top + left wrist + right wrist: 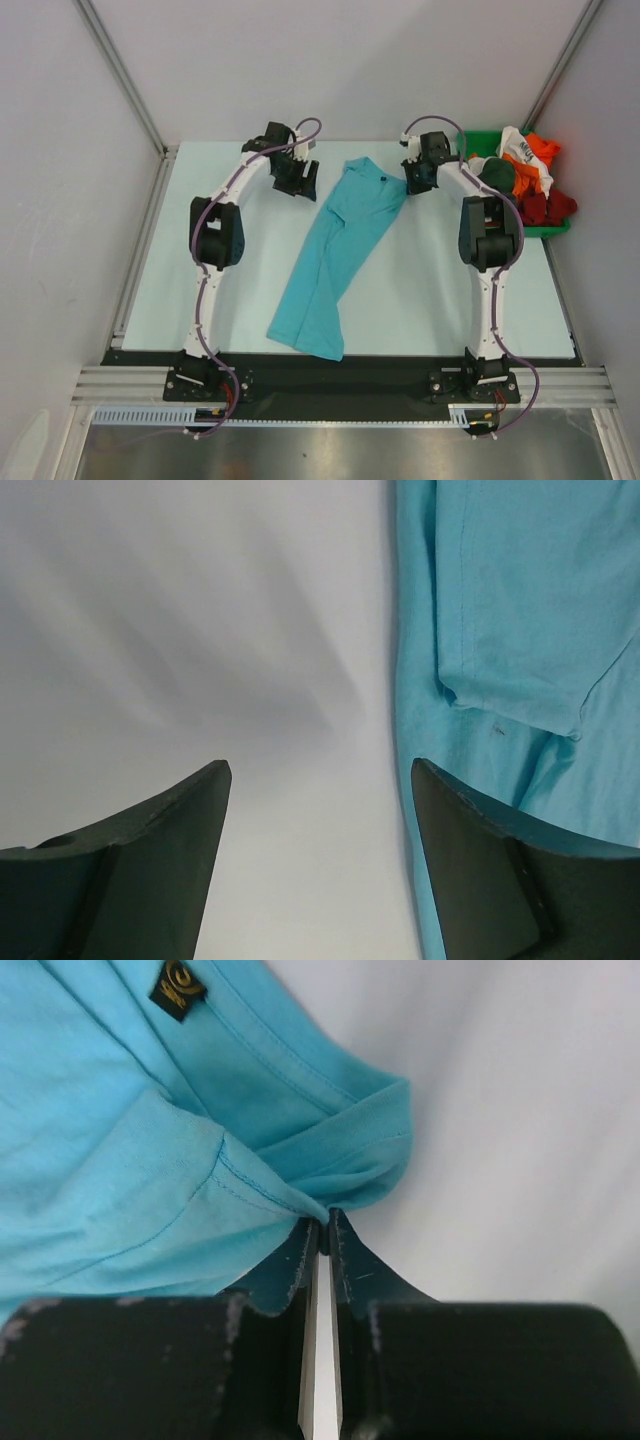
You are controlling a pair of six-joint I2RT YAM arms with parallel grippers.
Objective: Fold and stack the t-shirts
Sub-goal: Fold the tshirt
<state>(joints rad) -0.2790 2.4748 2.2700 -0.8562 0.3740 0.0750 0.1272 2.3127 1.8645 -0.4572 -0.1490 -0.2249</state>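
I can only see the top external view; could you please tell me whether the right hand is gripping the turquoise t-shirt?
Observer: Yes; the right wrist view shows the right hand shut, pinching a bunched fold of the turquoise t-shirt at its fingertips.
Operator: Thank you. Which part of the shirt is that?
Observer: A fold close to the collar; a small dark label with gold print lies just beyond.
Operator: Is the left hand holding anything?
Observer: No; the left wrist view shows the left hand open, bare table between its fingers, the shirt's edge by one fingertip.
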